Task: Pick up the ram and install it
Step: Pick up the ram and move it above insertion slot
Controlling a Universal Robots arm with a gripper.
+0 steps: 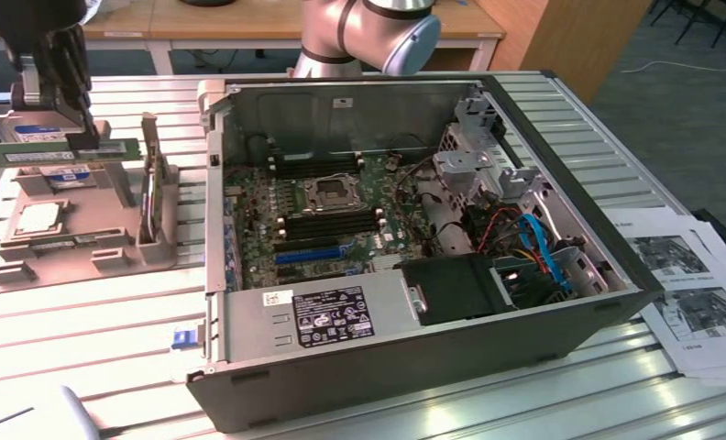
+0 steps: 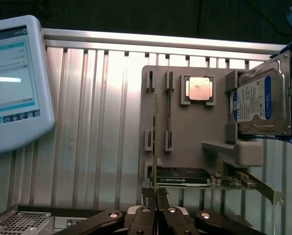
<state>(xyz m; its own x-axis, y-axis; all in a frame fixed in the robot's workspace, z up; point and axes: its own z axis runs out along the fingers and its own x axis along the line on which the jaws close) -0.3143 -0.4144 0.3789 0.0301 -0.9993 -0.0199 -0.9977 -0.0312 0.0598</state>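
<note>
One pincer (image 1: 67,136), its jaws clamped on the ram (image 1: 21,152), holds the green stick level over the grey parts tray (image 1: 82,247). A hard drive (image 2: 261,100) and a processor (image 2: 199,89) sit on that tray. An open computer case (image 1: 583,302) stands beside the tray, toward the exterior view's right.
</note>
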